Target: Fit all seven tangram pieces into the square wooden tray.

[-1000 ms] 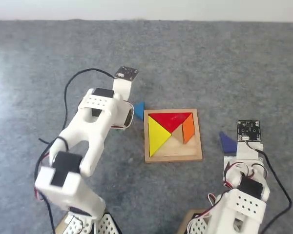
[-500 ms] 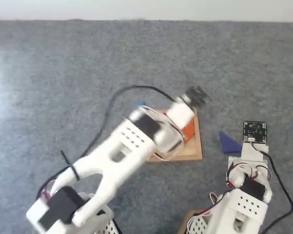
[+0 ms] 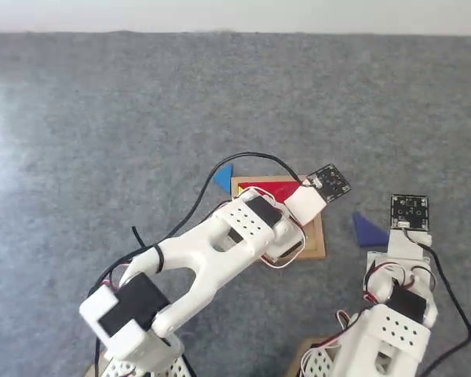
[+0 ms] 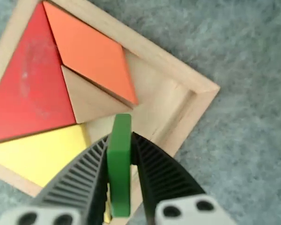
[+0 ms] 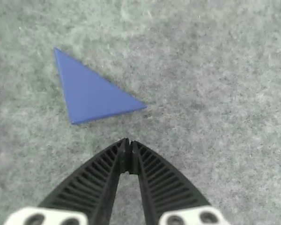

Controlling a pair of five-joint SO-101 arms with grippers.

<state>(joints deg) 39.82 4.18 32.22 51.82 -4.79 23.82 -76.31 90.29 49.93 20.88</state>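
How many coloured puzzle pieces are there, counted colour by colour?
red triangle: 1
orange parallelogram: 1
yellow piece: 1
green piece: 1
dark blue triangle: 1
light blue triangle: 1
Total: 6

The square wooden tray (image 4: 187, 93) is pale bare wood with a faint grain. The red triangle (image 4: 28, 89), orange parallelogram (image 4: 91, 58) and yellow triangle (image 4: 42, 152) in it have smooth, matt painted faces, the red one lightly scuffed. The green piece (image 4: 119, 164) looks equally smooth and painted, the left gripper (image 4: 119, 136) has ribbed matt black plastic fingers (image 4: 84, 173), the left arm (image 3: 220, 251) is smooth white plastic, and the table covering (image 5: 215, 56) is grey, fuzzy, felt-like cloth.
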